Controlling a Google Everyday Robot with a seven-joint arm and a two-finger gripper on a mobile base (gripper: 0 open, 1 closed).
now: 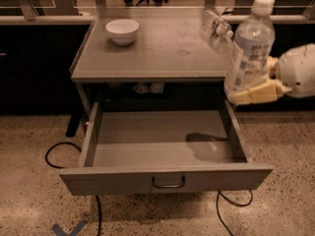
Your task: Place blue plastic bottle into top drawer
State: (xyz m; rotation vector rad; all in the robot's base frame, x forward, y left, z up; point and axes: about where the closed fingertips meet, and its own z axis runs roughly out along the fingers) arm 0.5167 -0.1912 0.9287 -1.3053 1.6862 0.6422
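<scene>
The blue plastic bottle (pixel 248 50), clear with a white cap and pale label, is held upright in the air at the table's right front corner, above the right side of the open top drawer (pixel 162 144). My gripper (pixel 253 93) comes in from the right and is shut on the bottle's lower part, with a pale finger (pixel 256 92) under it. The drawer is pulled fully out, its inside bare apart from the bottle's shadow, its curved handle (pixel 168 183) at front centre.
A white bowl (pixel 122 31) stands on the table top (pixel 162 48) at the back left. A smaller clear bottle (pixel 216 24) lies at the back right. Black cables (pixel 59 154) run over the speckled floor on both sides of the drawer.
</scene>
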